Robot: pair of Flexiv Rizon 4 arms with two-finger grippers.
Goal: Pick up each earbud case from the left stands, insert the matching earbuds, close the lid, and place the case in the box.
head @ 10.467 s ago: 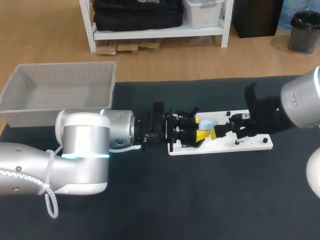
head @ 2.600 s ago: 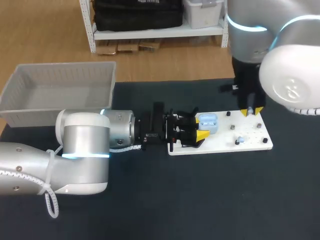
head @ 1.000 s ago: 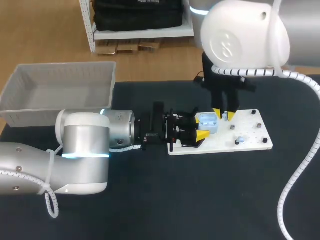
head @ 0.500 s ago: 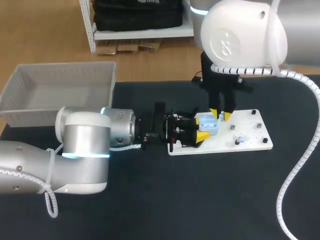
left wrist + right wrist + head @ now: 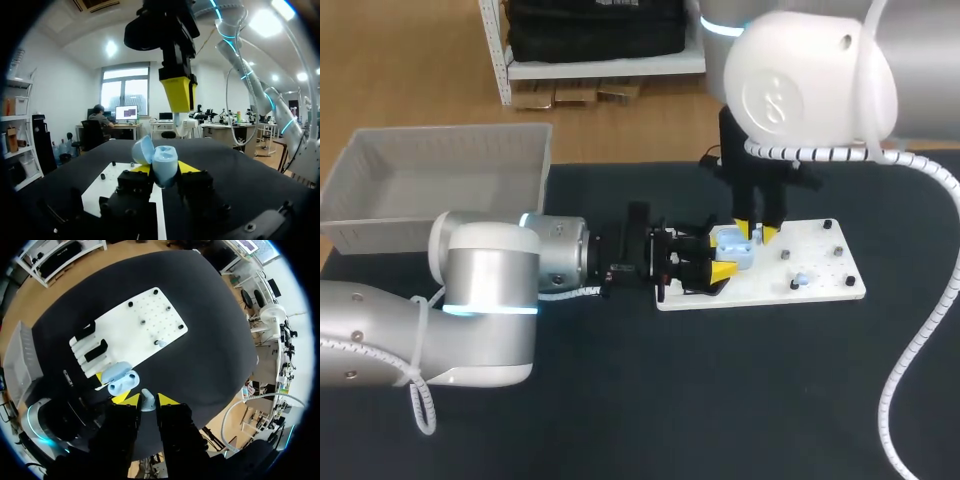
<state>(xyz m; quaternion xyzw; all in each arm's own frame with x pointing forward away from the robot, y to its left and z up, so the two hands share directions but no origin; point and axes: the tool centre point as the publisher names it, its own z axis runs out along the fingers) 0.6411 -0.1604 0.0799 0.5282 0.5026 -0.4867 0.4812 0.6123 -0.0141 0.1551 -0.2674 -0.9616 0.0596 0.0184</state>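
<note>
I am working over the dark table (image 5: 740, 400), with the grey box (image 5: 440, 185) standing well off to my left and waiting for the finished case. The white board (image 5: 815, 272) is lying ahead of my left arm.

My left gripper (image 5: 162, 170) is clamping the pale blue earbud case (image 5: 164, 166) by its two flanks, just above the board's near end, with the lid (image 5: 142, 150) hanging open. The shell is looking like smooth, hard plastic, light and rounded, so I am judging it liable to slip or twist. Taking it low on the body, clear of the hinge, is the sound hold.

My right gripper (image 5: 145, 401) is hovering directly over the case, its yellow tips pinching one earbud (image 5: 147, 398) between them. That piece is tiny, glossy and nearly weightless. I am reckoning a light squeeze on its stem is best, since a hard one could shoot it out.

A second earbud (image 5: 161, 344) is sitting on the board.
</note>
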